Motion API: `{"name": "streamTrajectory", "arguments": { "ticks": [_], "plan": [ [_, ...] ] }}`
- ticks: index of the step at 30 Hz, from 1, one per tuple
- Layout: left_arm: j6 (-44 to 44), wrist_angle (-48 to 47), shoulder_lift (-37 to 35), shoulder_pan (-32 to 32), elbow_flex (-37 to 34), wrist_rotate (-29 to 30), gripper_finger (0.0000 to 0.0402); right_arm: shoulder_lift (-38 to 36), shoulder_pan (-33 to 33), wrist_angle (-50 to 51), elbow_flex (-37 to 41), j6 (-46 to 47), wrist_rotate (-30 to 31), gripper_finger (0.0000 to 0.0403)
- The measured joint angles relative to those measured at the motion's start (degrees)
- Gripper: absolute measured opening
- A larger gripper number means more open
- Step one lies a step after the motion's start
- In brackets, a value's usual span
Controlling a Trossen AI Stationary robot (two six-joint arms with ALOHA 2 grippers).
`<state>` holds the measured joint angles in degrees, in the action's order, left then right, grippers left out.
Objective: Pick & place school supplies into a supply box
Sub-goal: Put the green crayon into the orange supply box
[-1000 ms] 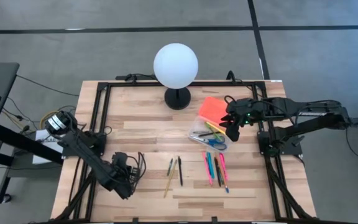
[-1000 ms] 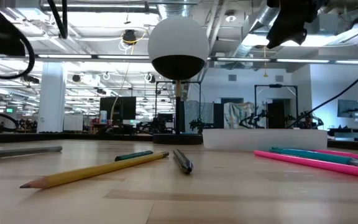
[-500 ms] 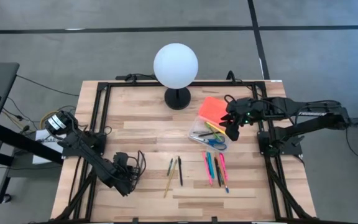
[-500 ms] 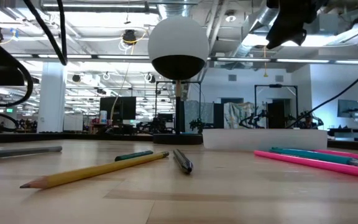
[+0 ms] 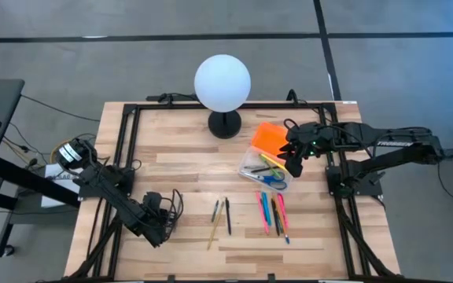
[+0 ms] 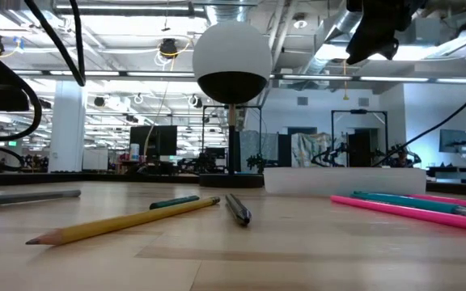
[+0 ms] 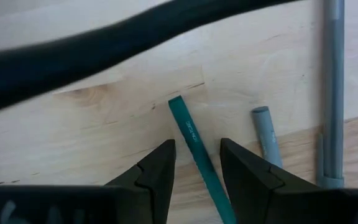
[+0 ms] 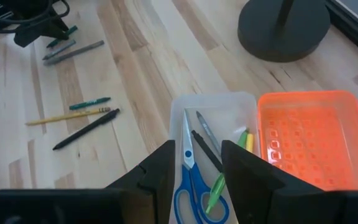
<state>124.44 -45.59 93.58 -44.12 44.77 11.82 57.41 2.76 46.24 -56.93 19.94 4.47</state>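
Observation:
The supply box (image 5: 259, 167) is a clear tray with its orange lid (image 5: 267, 138) swung open toward the far edge. In it lie blue-handled scissors (image 8: 188, 180) and several pens. My right gripper (image 5: 293, 163) hovers open above the tray's right side, high up in the low view (image 6: 374, 36). My left gripper (image 5: 160, 226) is low over the table's near left part. Its open fingers (image 7: 157, 171) stand on either side of a green pen (image 7: 185, 121) that lies flat on the wood; I cannot see them touching it. Two grey pens (image 7: 331, 93) lie beside it.
A yellow pencil (image 6: 128, 220), a green pen and a black pen (image 6: 237, 208) lie loose at the table's middle (image 5: 220, 216). Several pink, teal and dark pens (image 5: 272, 212) lie right of them. The white globe lamp (image 5: 222, 82) stands on its black base (image 5: 225, 124) at the far middle.
My left arm has shifted a little near the table's near left corner; its cables sit differently in the low view. My right gripper has kept still over the box.

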Motion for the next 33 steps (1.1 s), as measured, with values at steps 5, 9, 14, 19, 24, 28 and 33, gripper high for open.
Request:
{"name": "streamTrajectory", "arguments": {
  "ticks": [5, 9, 14, 19, 24, 28, 33],
  "plan": [
    [-0.8, 0.6, 0.0, 0.0, -0.1, 0.4, 0.0121, 0.0, 0.0, 0.0, 0.0, 0.1, 0.0, 0.0122],
    [-0.9, 0.7, 0.0, 0.0, -0.1, 0.5, 0.0097, 0.0, 0.0, 0.0, 0.0, 0.2, 0.0, 0.0122],
    [-0.9, 1.1, 0.1, 0.0, -0.2, 1.1, 0.0056, 0.0, 0.0, 0.0, 0.0, 0.6, 0.0, 0.0122],
    [-2.1, 1.5, 0.1, 0.0, -0.2, 2.0, 0.0031, 0.0, 0.0, 0.0, 0.0, 0.6, 0.0, 0.0122],
    [-7.4, 1.7, 0.2, 0.0, -0.2, 4.0, 0.002, 0.0, 0.0, 0.0, 0.0, 0.6, 0.0, 0.0122],
    [-10.3, 0.2, 0.2, 0.7, -0.1, 4.7, 0.002, 0.0, 0.0, 0.0, 0.0, 0.6, 0.0, 0.0122],
    [-15.8, -1.0, 0.3, 2.8, -0.1, 6.8, 0.0021, 0.0, 0.0, 0.0, 0.0, 1.1, 0.0, 0.0122]
  ]
}}
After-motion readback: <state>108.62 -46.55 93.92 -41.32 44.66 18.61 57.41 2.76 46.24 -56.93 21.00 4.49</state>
